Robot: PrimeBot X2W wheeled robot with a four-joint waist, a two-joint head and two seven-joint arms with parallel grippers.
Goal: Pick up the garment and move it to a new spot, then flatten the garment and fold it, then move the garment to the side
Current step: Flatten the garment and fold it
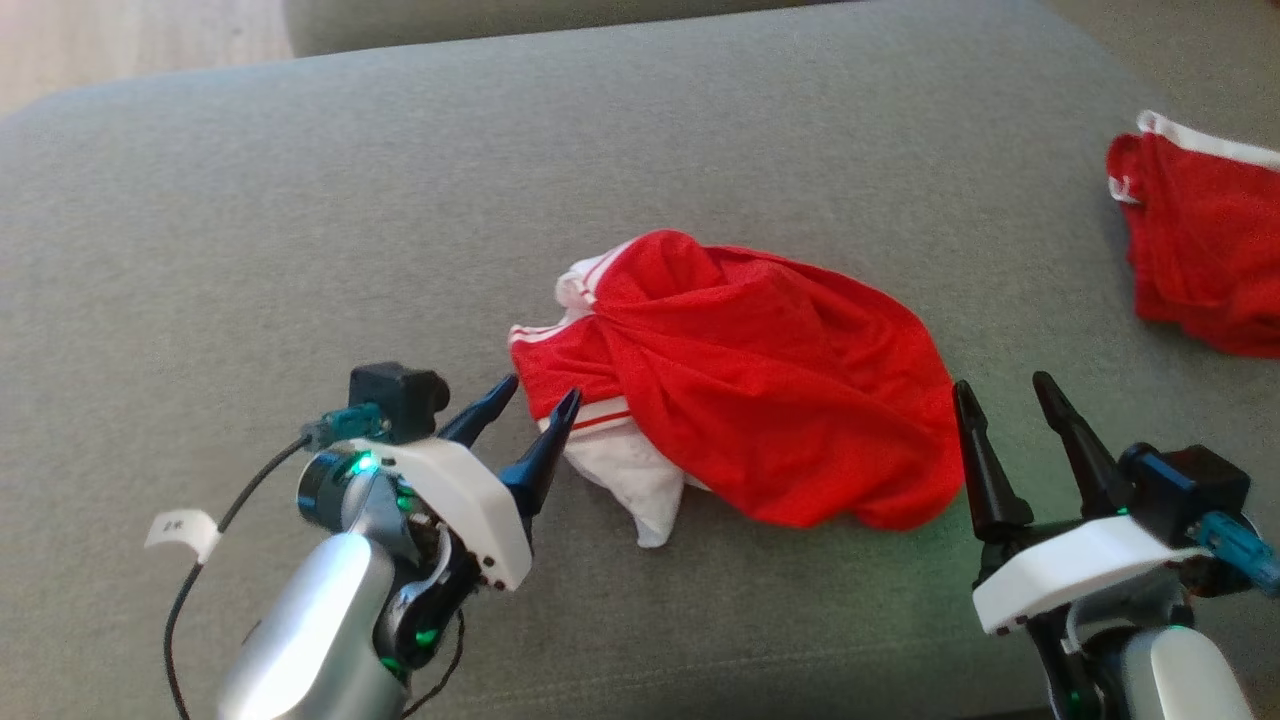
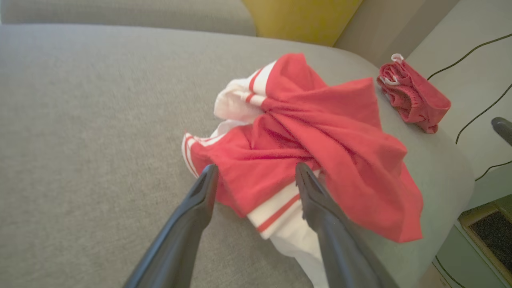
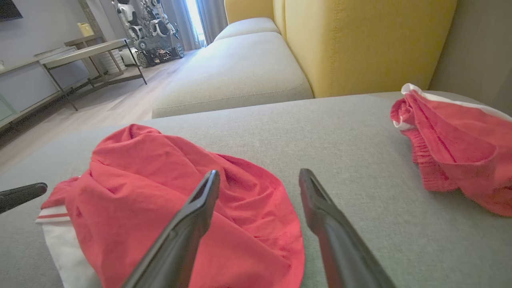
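Note:
The garment (image 1: 760, 380) is a crumpled red piece with white trim and red stripes, heaped in the middle of the grey cushion (image 1: 300, 200). My left gripper (image 1: 540, 390) is open at the garment's left edge, its fingertips on either side of the striped hem (image 2: 276, 208). My right gripper (image 1: 1005, 385) stands open just off the garment's right edge, holding nothing. In the right wrist view the garment (image 3: 168, 192) lies under and left of my right gripper (image 3: 260, 176), with the left arm's dark fingertip (image 3: 24, 194) at far left.
A second red garment with white trim (image 1: 1210, 250) lies at the cushion's far right. A yellow backrest (image 3: 360, 44) rises behind it. Beyond the cushion's edge are black cables (image 2: 480, 112), and a low table (image 3: 80, 52) on wooden floor.

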